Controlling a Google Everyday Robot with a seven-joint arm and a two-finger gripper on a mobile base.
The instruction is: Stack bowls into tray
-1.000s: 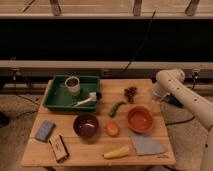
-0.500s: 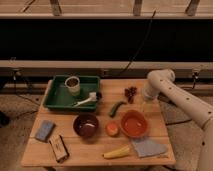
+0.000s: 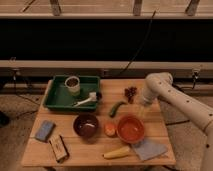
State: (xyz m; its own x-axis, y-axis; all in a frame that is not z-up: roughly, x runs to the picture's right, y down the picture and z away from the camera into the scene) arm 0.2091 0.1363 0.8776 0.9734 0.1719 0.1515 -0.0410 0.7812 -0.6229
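Note:
The orange bowl (image 3: 130,129) sits upright at the front right of the wooden table, touching a small orange fruit (image 3: 110,130). Left of the fruit stands the dark maroon bowl (image 3: 86,125). The dark green tray (image 3: 52,98) lies at the back left and holds a white cup (image 3: 73,84) and a white utensil (image 3: 86,101). My white arm reaches in from the right. Its gripper (image 3: 142,108) hangs open just above the orange bowl's far right rim, holding nothing. Whether it touches the rim I cannot tell.
Dark grapes (image 3: 131,92) and a green vegetable (image 3: 117,108) lie between the tray and my arm. A banana (image 3: 116,152) and a grey-blue cloth (image 3: 149,148) sit at the front edge. A blue sponge (image 3: 44,130) and a brown bar (image 3: 59,147) are front left.
My arm has swung left and toward the front, from the table's right edge to the orange bowl. The orange bowl now lies slightly further left and nearer the front, against the fruit.

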